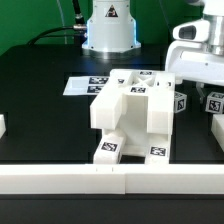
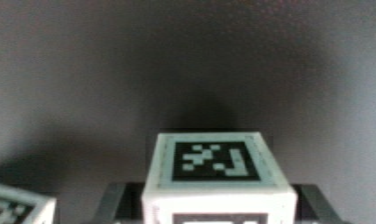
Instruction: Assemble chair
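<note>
Tabletop matte black w/ white front rail; gripper clamped on tagged white chair part.

The exterior camera stood low and fairly near in front of the seat block, looking over a white rail and past the block toward the robot base behind it. The wrist camera hung very close above one tagged white part, facing the black table. Both views shared that table. The part of the exterior view the wrist camera saw was the far right, around the gripper.
</note>
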Robot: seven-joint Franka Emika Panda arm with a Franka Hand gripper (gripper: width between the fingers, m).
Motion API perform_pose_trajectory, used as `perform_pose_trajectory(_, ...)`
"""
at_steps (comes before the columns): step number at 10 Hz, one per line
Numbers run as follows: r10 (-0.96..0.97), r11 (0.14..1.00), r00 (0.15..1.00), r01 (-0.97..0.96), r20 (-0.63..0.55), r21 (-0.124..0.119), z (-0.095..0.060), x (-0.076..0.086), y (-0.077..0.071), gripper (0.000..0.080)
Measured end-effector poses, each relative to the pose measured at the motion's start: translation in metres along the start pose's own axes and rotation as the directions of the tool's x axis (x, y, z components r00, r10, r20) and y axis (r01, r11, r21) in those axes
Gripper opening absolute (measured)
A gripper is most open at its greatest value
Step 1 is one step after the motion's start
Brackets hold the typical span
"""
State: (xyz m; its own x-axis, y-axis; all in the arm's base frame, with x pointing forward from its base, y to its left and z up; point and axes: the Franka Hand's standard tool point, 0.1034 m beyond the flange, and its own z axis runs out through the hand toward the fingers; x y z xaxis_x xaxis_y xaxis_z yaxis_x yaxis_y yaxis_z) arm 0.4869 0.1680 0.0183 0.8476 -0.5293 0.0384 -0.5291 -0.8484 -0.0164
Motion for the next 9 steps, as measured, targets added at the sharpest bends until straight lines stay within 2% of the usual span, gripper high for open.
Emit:
perform_pose_trajectory(2, -0.045, 0.999, 0.999, 0.045, 0.012, 0.016, -0.032, 0.013, 0.003, 0.0269)
perform_pose_trajectory(3, -0.056, 0.998, 0.998, 0.055, 0.013, 0.03, -0.052, 0.024, 0.005, 0.0271)
perform_pose_trajectory(4, -0.079, 0.997, 0.997, 0.078, 0.026, 0.029, -0.065, 0.034, 0.011, 0.0271)
perform_pose_trajectory(5, -0.088, 0.996, 0.996, 0.087, 0.03, 0.033, -0.077, 0.05, 0.013, 0.0271)
perform_pose_trajectory(9, -0.086, 0.996, 0.996, 0.085, 0.02, 0.034, -0.072, 0.047, 0.011, 0.0271)
